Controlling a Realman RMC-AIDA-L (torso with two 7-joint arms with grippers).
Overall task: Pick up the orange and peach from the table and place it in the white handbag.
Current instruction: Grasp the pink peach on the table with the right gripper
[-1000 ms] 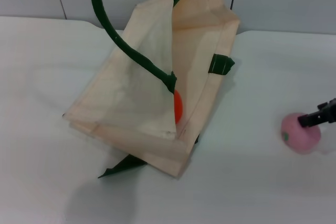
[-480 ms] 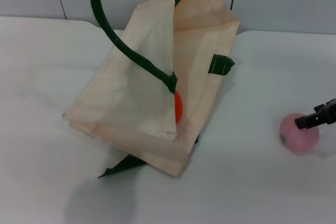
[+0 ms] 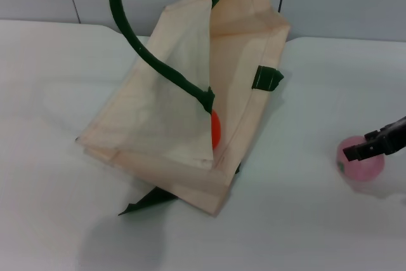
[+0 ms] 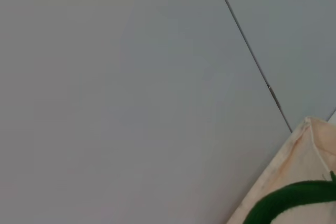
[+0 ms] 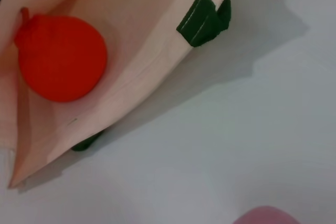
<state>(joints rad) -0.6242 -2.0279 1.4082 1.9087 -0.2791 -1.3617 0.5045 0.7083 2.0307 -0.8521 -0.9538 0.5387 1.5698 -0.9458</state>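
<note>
Currently, status by item:
right gripper [image 3: 359, 151]: reaching in from the right edge of the head view, low over the table [image 3: 298, 220]; dark tip is sitting at the top of the peach [image 3: 360, 167], overlapping it. Only one dark finger end is showing, so I cannot tell how wide it is opening or whether it is gripping the fruit.
right arm pose: only the black tip section is showing, angling down and inward from the frame edge toward the peach.
peach: lying on the table directly under the right gripper's tip, well apart from the white handbag [image 3: 165, 118]. Right wrist view is catching just a pink sliver of it [image 5: 266, 216] at the frame edge.
orange: sitting inside the white handbag's open mouth, well away from the right gripper, on the bag side of it. Head view is showing only a slice [image 3: 215, 128] past the bag's raised panel; right wrist view is showing it whole [image 5: 62, 57], resting on the inner cloth near the seam.
white handbag: lying on the table with its upper panel being held up by a dark green handle [image 3: 136, 42] that is running out of the top of the head view. A second green handle end [image 3: 267, 79] is sticking out on the side facing the right gripper.
left gripper: not showing in any view. Left wrist view is showing a grey wall [image 4: 131, 87], a corner of the bag [image 4: 294, 156] and a bit of green handle [image 4: 289, 203].
</note>
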